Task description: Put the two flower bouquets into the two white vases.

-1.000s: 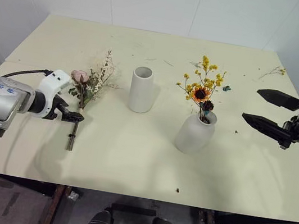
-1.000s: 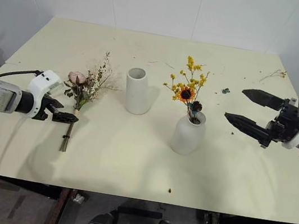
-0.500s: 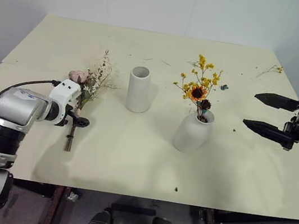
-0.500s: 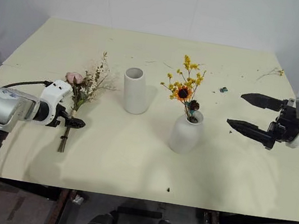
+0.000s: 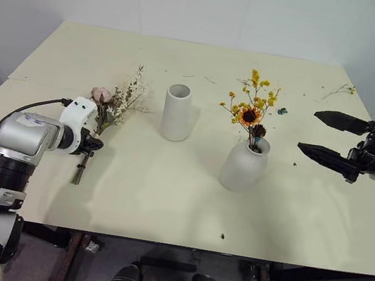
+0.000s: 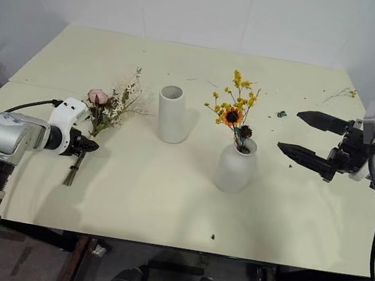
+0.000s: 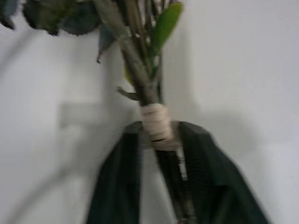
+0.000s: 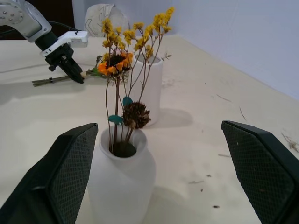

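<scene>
At frame left, your left gripper (image 5: 94, 144): closed on the stems of the rose bouquet (image 5: 110, 110), fingers clamped just below the pale binding wrap (image 7: 156, 125).
Rose bouquet: lying on the table (image 5: 165, 194), blooms toward upper left of centre, stem ends trailing toward the lower left.
Cylinder vase (image 5: 177, 112): upright at frame centre, mouth unfilled, just right of the rose bouquet.
Bottle vase (image 5: 244, 165): upright right of centre, holding the yellow bouquet (image 5: 252, 109) with its orange sunflower.
Your right gripper (image 5: 330, 138): at frame right, fingers spread wide, gripping nothing, apart from the bottle vase.
Loose twigs (image 5: 342, 89): upper right of the table.
</scene>
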